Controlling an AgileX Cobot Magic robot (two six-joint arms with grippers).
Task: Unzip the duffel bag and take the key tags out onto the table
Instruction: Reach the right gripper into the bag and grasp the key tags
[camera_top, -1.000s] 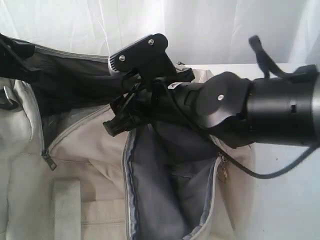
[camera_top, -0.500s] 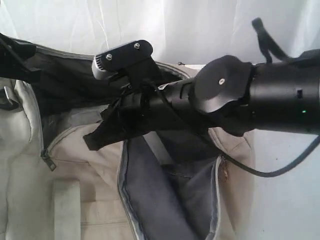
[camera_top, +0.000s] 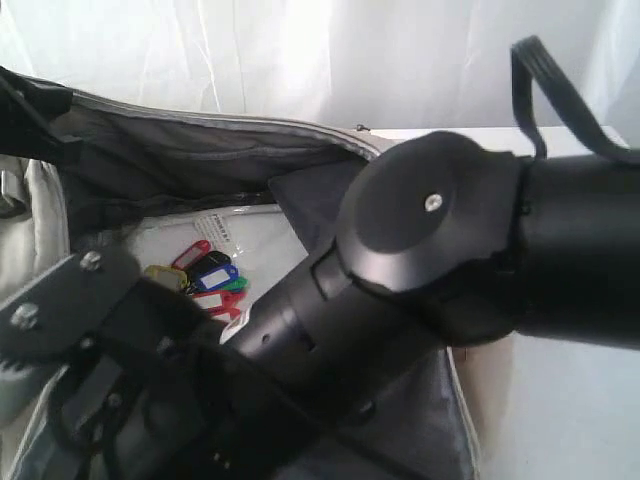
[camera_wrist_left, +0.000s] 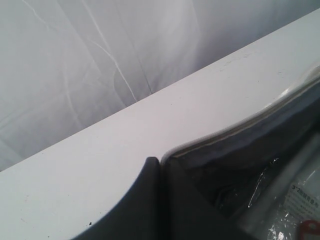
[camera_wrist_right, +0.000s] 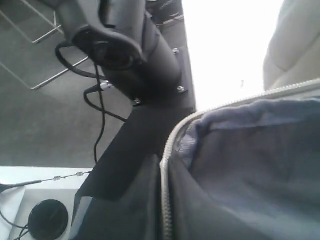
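Observation:
The cream duffel bag (camera_top: 28, 235) lies wide open, showing its dark grey lining (camera_top: 190, 160). Inside it, the key tags (camera_top: 207, 276) lie in a small red, blue, green and yellow bunch on a clear plastic packet (camera_top: 215, 228). My left gripper (camera_wrist_left: 159, 164) is shut on the bag's far rim and holds it up over the table (camera_wrist_left: 100, 165). One red tag (camera_wrist_left: 310, 230) shows in that view too. My right gripper (camera_wrist_right: 165, 167) is shut on the near zipper edge (camera_wrist_right: 168, 150). In the exterior view its fingers are out of the frame.
The right arm (camera_top: 430, 260) fills the foreground from the right edge to the lower left, with its wrist camera mount (camera_top: 60, 305) over the bag's near side. A white curtain (camera_top: 300, 60) hangs behind. Bare table (camera_top: 560, 410) shows at the right.
The right arm has swung down to the lower left and its gripper has closed on the near zipper edge. The bag's mouth now gapes wider and the key tags have come into sight.

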